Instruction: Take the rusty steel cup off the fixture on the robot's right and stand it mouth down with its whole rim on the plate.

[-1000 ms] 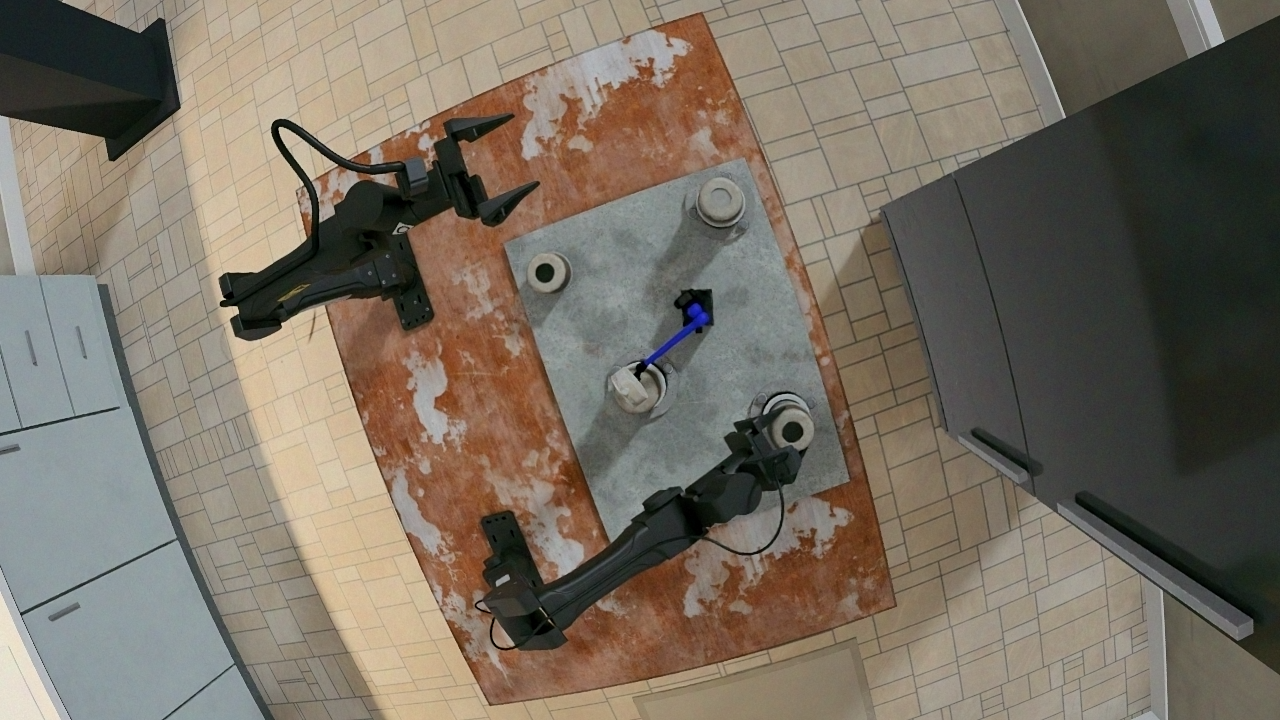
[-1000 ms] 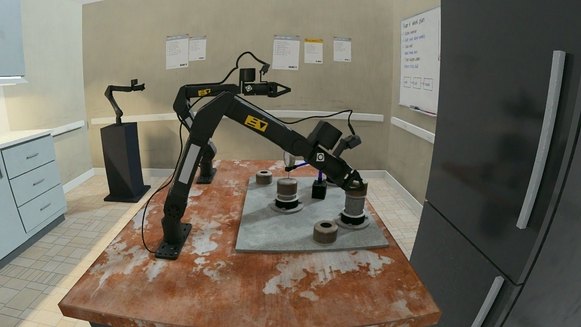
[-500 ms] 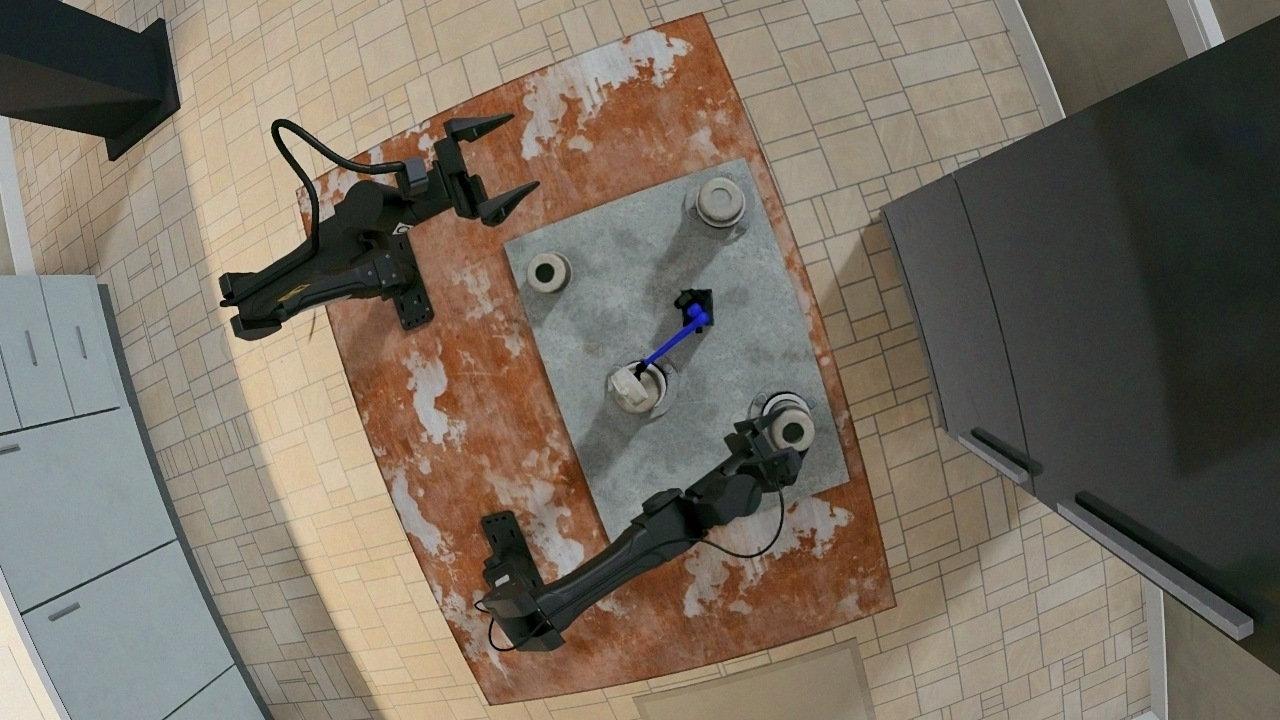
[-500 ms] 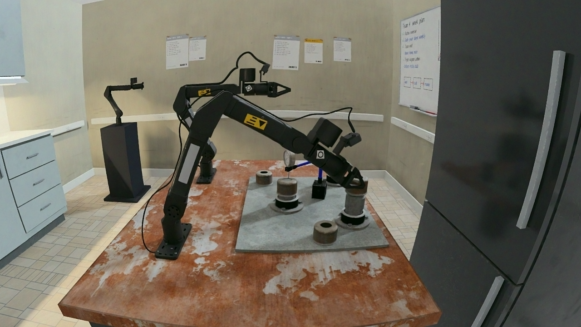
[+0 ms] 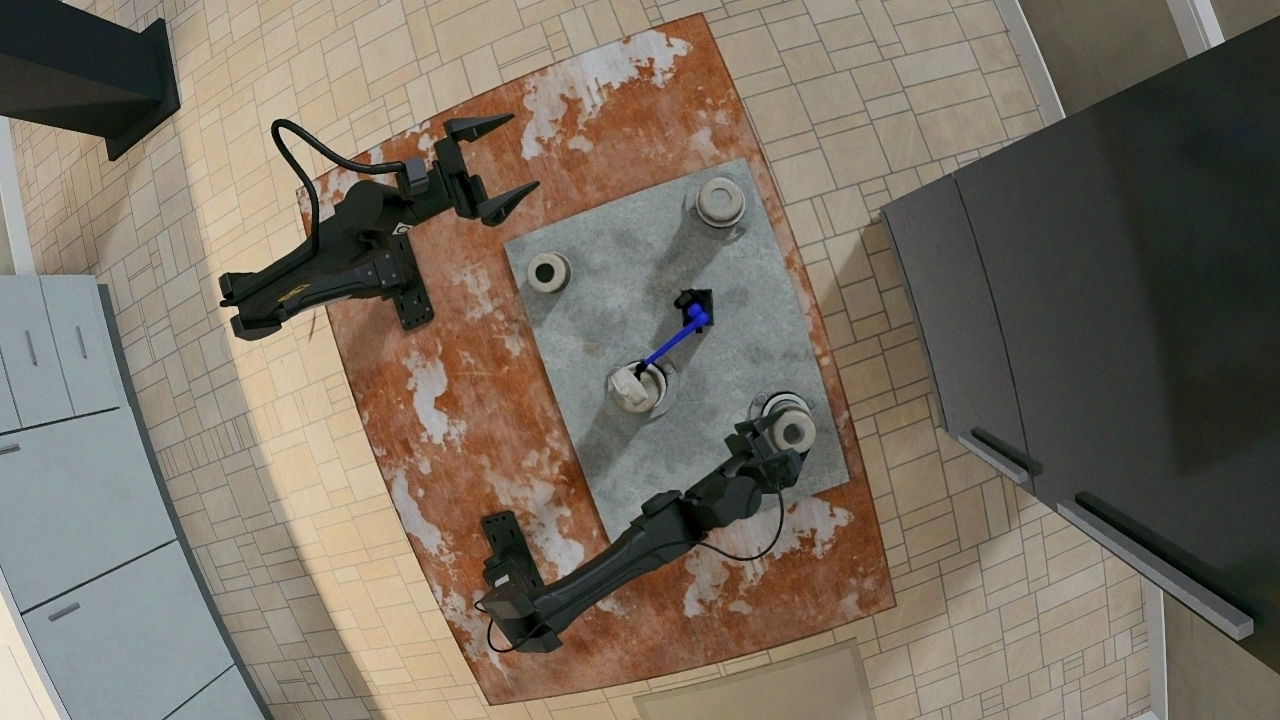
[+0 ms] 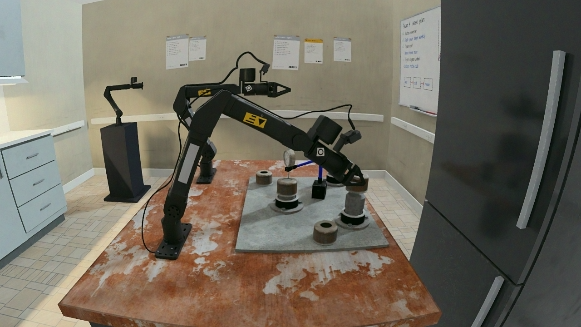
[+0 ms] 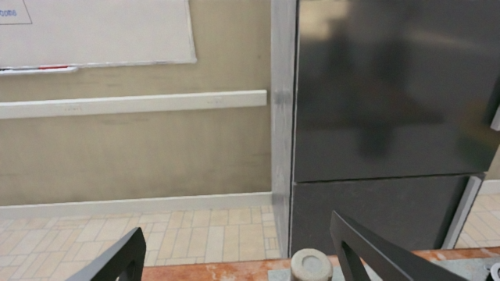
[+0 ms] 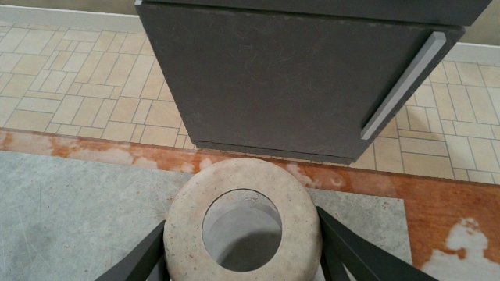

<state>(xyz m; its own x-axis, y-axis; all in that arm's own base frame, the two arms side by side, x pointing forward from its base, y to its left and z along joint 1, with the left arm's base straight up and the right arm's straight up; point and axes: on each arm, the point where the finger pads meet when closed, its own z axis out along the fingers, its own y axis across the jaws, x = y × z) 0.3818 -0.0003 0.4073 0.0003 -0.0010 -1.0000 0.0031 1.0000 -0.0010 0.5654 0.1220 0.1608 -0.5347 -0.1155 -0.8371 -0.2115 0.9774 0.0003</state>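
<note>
the rusty, stone-speckled round steel cup [image 5: 812, 433] [image 6: 360, 187] [image 8: 181, 242] sits nearest, at six o'clock between the right end effector's [image 5: 774, 437] [image 6: 360, 182] [image 8: 243, 238] fingers, apparently gripped, over the fixture [image 5: 760, 401] [image 6: 352, 219]. its axis looks near upright. the left end effector [image 5: 526, 150] [image 6: 290, 89] [image 7: 238, 227] stands open, farther off. a round hole faces up in its thick, pale ring; i can't tell where the mouth is.

The right gripper [image 5: 787, 429] [image 6: 357, 182] [image 8: 242, 222] and its pale brown ring [image 5: 808, 440] [image 6: 364, 186] [image 8: 185, 222] have risen slightly, the ring's hole turning from black to grey.
</note>
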